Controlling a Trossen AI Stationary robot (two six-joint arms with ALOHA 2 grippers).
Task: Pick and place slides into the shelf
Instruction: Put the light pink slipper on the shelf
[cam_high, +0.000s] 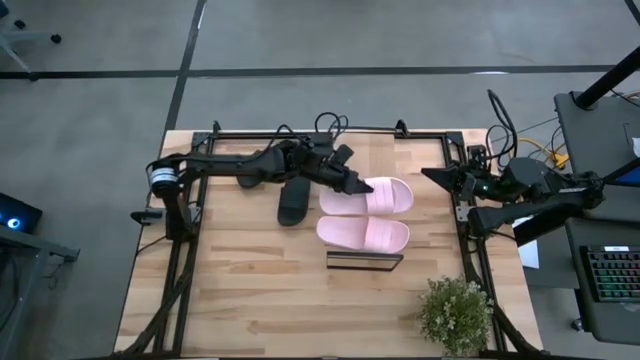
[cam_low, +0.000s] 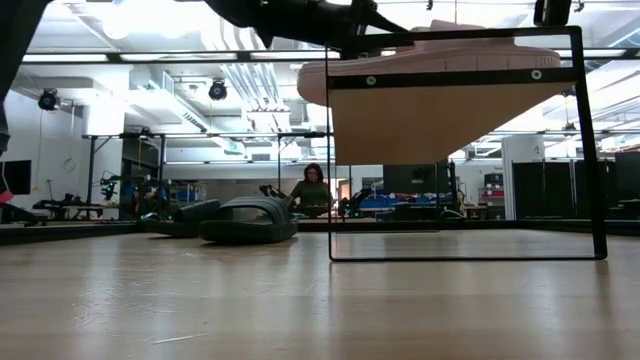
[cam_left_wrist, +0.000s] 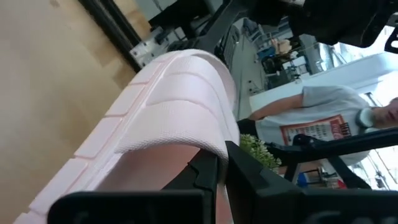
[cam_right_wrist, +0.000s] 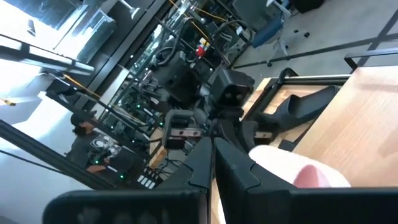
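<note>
Two pale pink slides lie side by side on the raised shelf: the far one and the near one. My left gripper reaches in from the table's left and is shut on the far pink slide at its strap's left edge. A black slide lies sole down on the tabletop left of the shelf. The low view shows two black slides there. My right gripper waits shut over the table's right edge, holding nothing. My left gripper pinches the edge of the far pink slide's broad strap between its two fingers. The fingers come from the table's left, almost level and slanting slightly down. The slide sits level over the shelf top; I cannot tell whether its sole rests on it.
A potted plant stands at the table's near right corner. The shelf's black frame faces the near edge. A person sits beyond the far edge. Bare tabletop lies near and left of the shelf.
</note>
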